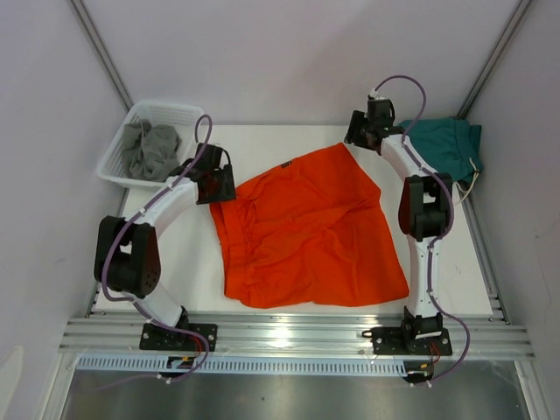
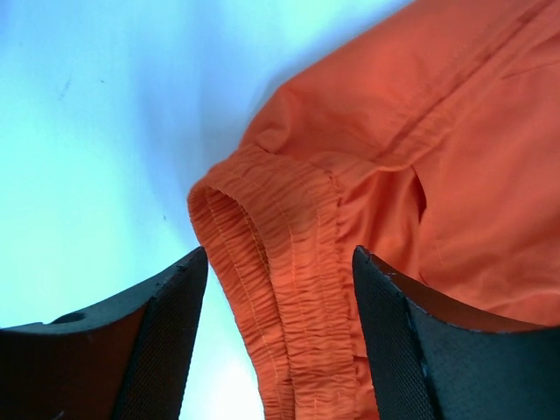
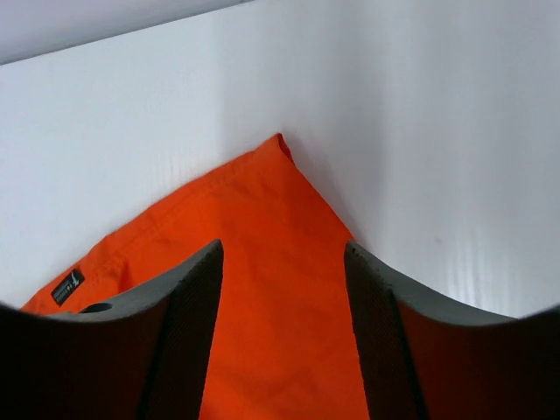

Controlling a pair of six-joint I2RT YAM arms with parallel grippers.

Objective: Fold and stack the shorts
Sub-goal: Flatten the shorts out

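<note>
The orange shorts (image 1: 306,227) lie spread, somewhat rumpled, across the middle of the white worktop (image 1: 262,144). Their near hem runs close to the worktop's 6 o'clock edge, just short of the metal rail (image 1: 297,337). Their pointed far corner reaches toward 12 o'clock. The left end effector (image 1: 220,185) sits at the shorts' 10 o'clock corner. In its wrist view its jaws stand wide, and the gathered waistband (image 2: 289,289) runs between the fingers (image 2: 166,341) with a sliver of worktop showing beside it, so nothing is clamped. The right end effector (image 1: 360,131) is over the far corner at 1 o'clock, its jaws likewise spread with orange cloth below them and nothing held. A small black label (image 3: 68,286) sits on the cloth's edge. The teal shorts (image 1: 446,144) lie folded in the 2 o'clock corner, apart from the orange pair, with the right arm between them. A white basket (image 1: 112,159) holding grey cloth (image 1: 150,150) fills the 10 o'clock corner. Bare worktop shows along the far edge between basket and right arm, and in a strip at 3 o'clock.
</note>
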